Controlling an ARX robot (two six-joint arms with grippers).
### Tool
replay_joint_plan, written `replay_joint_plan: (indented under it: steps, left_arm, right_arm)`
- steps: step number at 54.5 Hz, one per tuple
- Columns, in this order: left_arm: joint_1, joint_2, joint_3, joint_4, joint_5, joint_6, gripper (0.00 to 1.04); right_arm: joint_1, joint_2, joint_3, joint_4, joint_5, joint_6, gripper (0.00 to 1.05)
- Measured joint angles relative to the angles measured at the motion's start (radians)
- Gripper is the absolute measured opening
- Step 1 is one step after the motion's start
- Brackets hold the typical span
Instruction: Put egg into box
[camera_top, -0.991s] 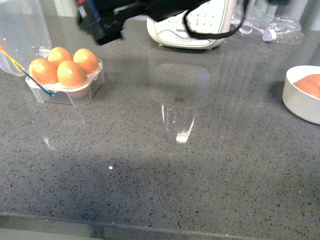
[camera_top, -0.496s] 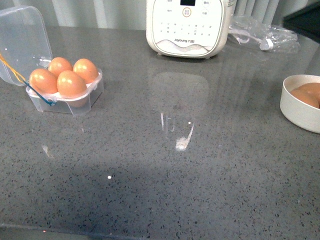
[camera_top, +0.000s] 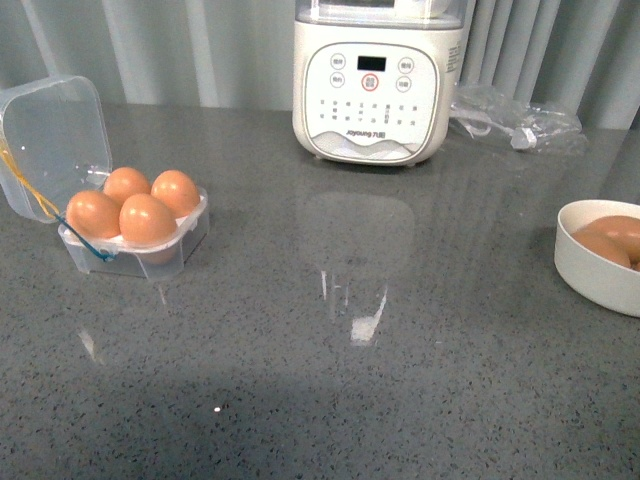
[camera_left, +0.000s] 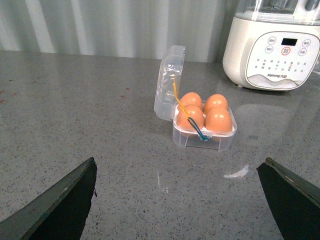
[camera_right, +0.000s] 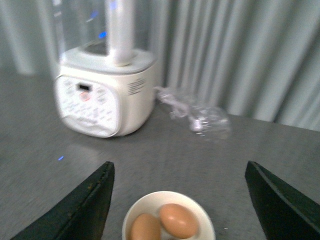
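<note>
While the left tool (camera_left: 178, 167) hangs with fingers (camera_left: 60, 205) spread wide over the bench (camera_left: 75, 110), the box (camera_left: 204, 137) sits ahead between them, well apart, lid upright, four eggs (camera_left: 218, 120) filling it. The right tool (camera_right: 178, 167), equally spread, frames the bowl (camera_right: 131, 216) with two eggs (camera_right: 177, 220), its near rim cut off, the view blurred. Neither arm shows from the front. A white appliance (camera_top: 378, 85) stands behind.

Left gripper (camera_left: 179, 162) with jaws spread wide, right gripper (camera_right: 179, 165) spread wide too
</note>
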Motion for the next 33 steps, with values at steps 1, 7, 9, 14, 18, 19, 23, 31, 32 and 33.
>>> replay_joint_plan:
  steps: [1,7,9,14,18,19,23,31,32,33]
  left_arm:
    - [0.000,0.000,0.000,0.000,0.000,0.000,0.98]
    - [0.000,0.000,0.000,0.000,0.000,0.000,0.98]
    - [0.000,0.000,0.000,0.000,0.000,0.000,0.98]
    - [0.000,0.000,0.000,0.000,0.000,0.000,0.98]
    - [0.000,0.000,0.000,0.000,0.000,0.000,0.98]
    - [0.000,0.000,0.000,0.000,0.000,0.000,0.98]
    - [0.000,0.000,0.000,0.000,0.000,0.000,0.98]
    - [0.000,0.000,0.000,0.000,0.000,0.000,0.98]
    - [0.000,0.000,0.000,0.000,0.000,0.000,0.98]
    - [0.000,0.000,0.000,0.000,0.000,0.000,0.98]
  right_arm:
    - [0.003,-0.016,-0.020,0.019,0.048,0.016,0.74]
    - [0.004,-0.081,-0.142,0.064,0.136,0.077,0.49]
    - [0.005,-0.091,-0.165,0.067,0.134,0.080,0.44]
    - [0.007,-0.143,-0.231,0.080,0.134,0.088,0.25]
    - [0.007,-0.177,-0.262,0.083,0.134,0.091,0.12]
    - [0.007,-0.186,-0.271,0.083,0.134,0.091,0.08]
    - [0.007,-0.217,-0.303,0.082,0.134,0.093,0.03]
    - [0.007,-0.303,-0.365,0.060,0.134,0.094,0.03]
    - [0.007,-0.313,-0.370,0.056,0.134,0.094,0.03]
    - [0.007,-0.322,-0.376,0.053,0.134,0.094,0.03]
